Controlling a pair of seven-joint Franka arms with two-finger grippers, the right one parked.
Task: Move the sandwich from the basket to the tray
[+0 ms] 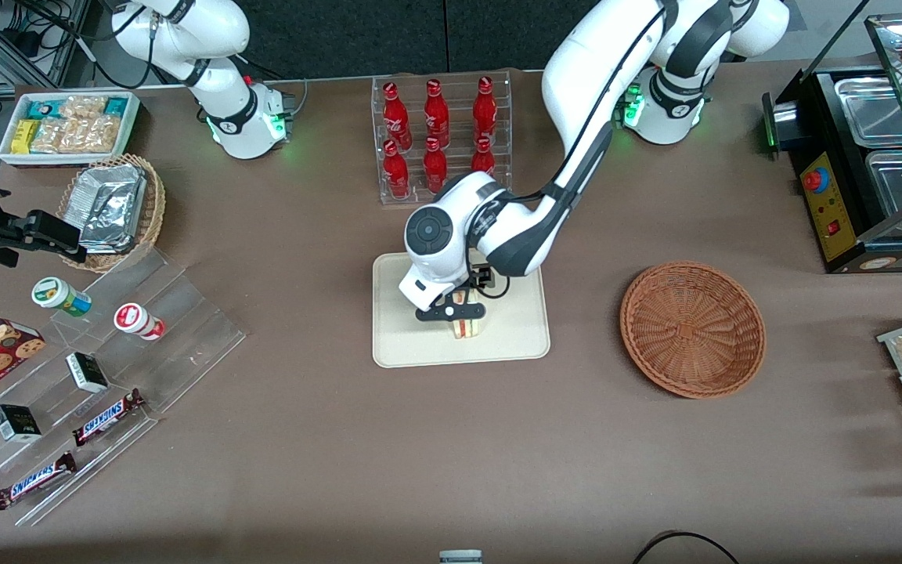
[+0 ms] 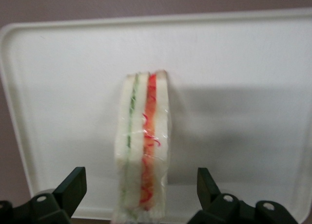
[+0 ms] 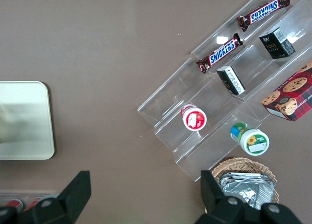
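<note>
The sandwich [image 1: 468, 322], a wedge of white bread with green and orange-red layers in clear wrap, stands on its edge on the cream tray [image 1: 514, 337], near its middle. My gripper [image 1: 457, 310] hangs low over it and is open. In the left wrist view the sandwich [image 2: 144, 146] sits between the black fingers [image 2: 73, 185], with a gap on each side, on the tray [image 2: 234, 63]. The reddish-brown wicker basket [image 1: 692, 329] lies empty beside the tray, toward the working arm's end of the table.
A clear rack of red bottles [image 1: 439, 137] stands farther from the front camera than the tray. Toward the parked arm's end are acrylic steps with snacks [image 1: 99, 368], a tan basket of foil packets [image 1: 114, 207] and a white bin [image 1: 67, 125]. A black food warmer [image 1: 866, 172] stands at the working arm's end.
</note>
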